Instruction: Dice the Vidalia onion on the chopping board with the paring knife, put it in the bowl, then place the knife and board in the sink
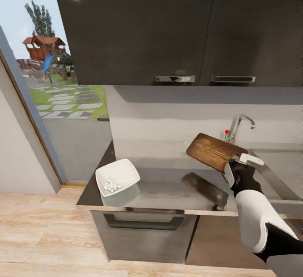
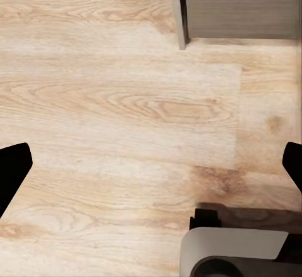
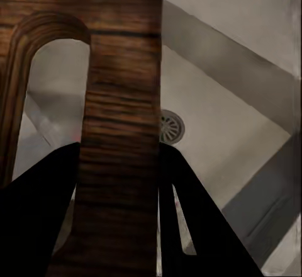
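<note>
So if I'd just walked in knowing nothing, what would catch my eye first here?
Probably the wooden chopping board, held up in the air, tilted, by the right gripper at its handle end, just beside the sink. Next, the white bowl of small white pieces at the left end of the steel countertop. The right wrist view looks past the board straight down at the sink's drain.

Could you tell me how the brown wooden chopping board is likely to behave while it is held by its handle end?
The brown wooden chopping board looks rigid, unbending though lifted clear of the grey steel countertop. Pinched at one end by the right gripper, it may pivot or slip.
</note>
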Available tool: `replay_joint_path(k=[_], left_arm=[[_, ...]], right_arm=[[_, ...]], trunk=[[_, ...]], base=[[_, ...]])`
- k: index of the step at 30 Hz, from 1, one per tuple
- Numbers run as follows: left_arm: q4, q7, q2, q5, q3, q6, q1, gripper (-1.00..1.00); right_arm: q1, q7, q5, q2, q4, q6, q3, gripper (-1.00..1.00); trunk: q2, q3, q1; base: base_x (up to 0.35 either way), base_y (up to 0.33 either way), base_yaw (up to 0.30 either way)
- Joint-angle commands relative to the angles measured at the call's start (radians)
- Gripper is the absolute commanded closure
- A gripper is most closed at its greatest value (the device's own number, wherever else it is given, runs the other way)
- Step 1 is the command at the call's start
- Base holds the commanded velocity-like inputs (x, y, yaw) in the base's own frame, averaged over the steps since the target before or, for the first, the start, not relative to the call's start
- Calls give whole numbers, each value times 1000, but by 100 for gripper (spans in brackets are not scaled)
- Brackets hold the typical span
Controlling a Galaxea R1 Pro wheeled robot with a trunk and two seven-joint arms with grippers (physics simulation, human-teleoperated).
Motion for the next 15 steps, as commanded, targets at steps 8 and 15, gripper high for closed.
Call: replay_joint_path(k=[8, 15], left_arm=[[5, 3, 0, 3, -7, -7, -2, -100], [5, 3, 0, 3, -7, -8, -2, -100]], right_arm=[[-1, -79, -84, -3, 4, -49, -168, 100], [-1, -196, -87, -2, 9, -136, -272, 100]], trunk=[[-3, -2, 1], [-3, -2, 1]], base=[[0, -206, 0], [0, -243, 0]])
